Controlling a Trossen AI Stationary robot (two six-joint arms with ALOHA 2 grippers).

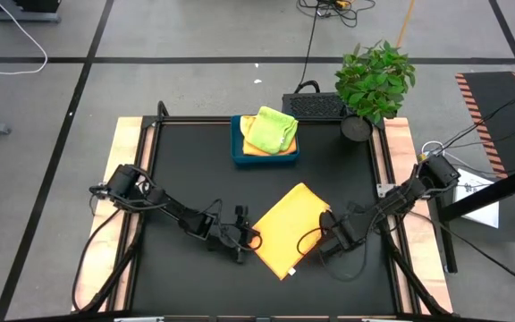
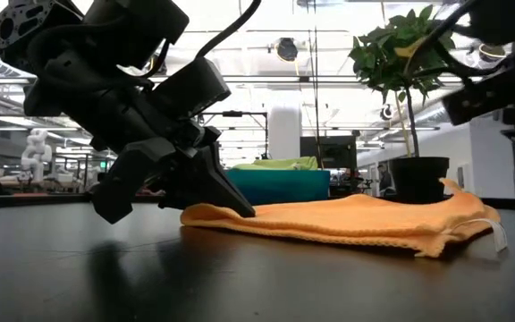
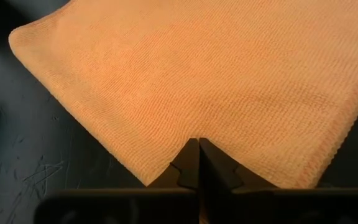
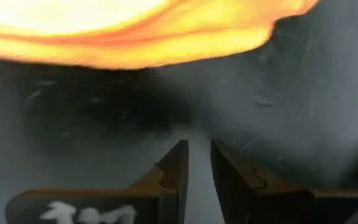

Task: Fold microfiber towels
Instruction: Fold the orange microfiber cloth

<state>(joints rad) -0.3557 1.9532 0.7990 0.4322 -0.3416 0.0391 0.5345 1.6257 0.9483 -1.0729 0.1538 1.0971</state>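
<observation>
Holding lime green towel (image 1: 272, 128) over orange towel (image 1: 250, 146) | blue tray (image 1: 236, 154)

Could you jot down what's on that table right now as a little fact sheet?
table: black top
orange towel: flat, mid-table, folded
left gripper: shut on the orange towel's edge
right gripper: low beside the towel's other side, holding nothing
tray: blue, at the far edge
in tray: green towel on another orange one
plant: far right corner
</observation>
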